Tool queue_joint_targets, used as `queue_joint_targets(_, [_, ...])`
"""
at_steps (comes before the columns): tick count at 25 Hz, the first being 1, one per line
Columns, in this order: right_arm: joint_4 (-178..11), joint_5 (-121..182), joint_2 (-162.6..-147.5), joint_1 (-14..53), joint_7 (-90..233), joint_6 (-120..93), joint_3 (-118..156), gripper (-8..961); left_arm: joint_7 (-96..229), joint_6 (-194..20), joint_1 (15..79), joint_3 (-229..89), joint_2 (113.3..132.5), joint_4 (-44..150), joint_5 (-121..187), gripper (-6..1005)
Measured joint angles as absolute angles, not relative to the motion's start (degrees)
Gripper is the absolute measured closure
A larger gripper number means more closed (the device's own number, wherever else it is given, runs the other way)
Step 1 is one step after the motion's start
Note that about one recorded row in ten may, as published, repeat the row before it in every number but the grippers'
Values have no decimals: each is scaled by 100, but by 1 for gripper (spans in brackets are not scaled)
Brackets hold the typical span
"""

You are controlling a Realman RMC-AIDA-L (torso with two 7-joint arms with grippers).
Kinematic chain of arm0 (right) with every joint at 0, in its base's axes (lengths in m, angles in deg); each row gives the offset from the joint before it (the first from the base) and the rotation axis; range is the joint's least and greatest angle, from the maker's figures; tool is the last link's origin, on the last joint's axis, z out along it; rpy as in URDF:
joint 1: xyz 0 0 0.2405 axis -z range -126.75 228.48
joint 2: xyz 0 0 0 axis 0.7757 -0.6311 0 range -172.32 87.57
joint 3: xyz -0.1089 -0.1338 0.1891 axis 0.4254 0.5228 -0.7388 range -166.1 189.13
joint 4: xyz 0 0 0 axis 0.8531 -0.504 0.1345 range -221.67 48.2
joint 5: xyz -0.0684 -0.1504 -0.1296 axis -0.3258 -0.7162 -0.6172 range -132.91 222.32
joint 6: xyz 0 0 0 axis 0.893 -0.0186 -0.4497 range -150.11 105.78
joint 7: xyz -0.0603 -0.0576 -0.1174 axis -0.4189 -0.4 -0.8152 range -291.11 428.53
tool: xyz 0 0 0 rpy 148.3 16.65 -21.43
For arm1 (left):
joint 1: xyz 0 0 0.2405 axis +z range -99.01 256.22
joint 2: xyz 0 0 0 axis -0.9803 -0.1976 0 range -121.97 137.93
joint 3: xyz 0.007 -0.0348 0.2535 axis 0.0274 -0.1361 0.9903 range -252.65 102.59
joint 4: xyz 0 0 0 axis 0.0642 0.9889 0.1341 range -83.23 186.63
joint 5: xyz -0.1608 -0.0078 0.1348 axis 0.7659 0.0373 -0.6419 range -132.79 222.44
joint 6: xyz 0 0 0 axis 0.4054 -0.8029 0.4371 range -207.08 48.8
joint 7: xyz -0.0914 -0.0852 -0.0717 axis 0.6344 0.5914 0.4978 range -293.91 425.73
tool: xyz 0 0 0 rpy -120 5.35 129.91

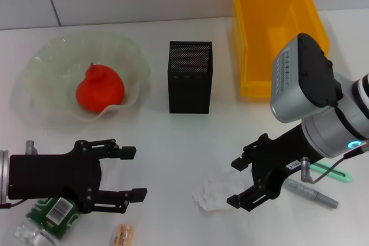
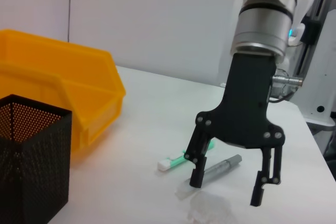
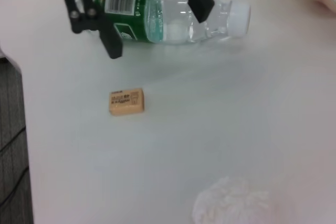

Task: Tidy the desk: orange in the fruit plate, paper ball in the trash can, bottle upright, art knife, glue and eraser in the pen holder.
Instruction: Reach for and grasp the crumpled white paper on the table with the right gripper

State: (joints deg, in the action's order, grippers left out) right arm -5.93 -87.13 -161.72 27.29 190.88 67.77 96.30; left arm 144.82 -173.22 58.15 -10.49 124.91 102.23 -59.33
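Note:
The orange lies in the fruit plate at the back left. Mid-table stands the pen holder, with the trash can at the back right. My right gripper is open just over the paper ball, its fingers on either side; the left wrist view shows this gripper and ball too. The bottle lies on its side at the front left under my open left gripper. The eraser lies near it. I cannot tell art knife from glue.
A grey pen-shaped item and a green-and-white stick lie on the table behind my right arm. The right wrist view shows the bottle, the eraser and the table's edge beside them.

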Motion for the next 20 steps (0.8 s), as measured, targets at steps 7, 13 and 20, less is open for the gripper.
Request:
queue_joint_targets(7, [-822,-8715,-16173,2710,19086,6615,9690,189,14474,-17341,5813,-1027,12498,10236,-5934,175])
queue_joint_targets(13, [-910,-8715,-16173,2697,19072,6490,9746,190,14470,-17344,5805,-1008,12496,10242,-5932,175])
queue_joint_targets(20, [-1058,-8711,-16173,2656,19068,6263,9982,191,14458,-17345,5810,-999,12503,10242,-5936,176])
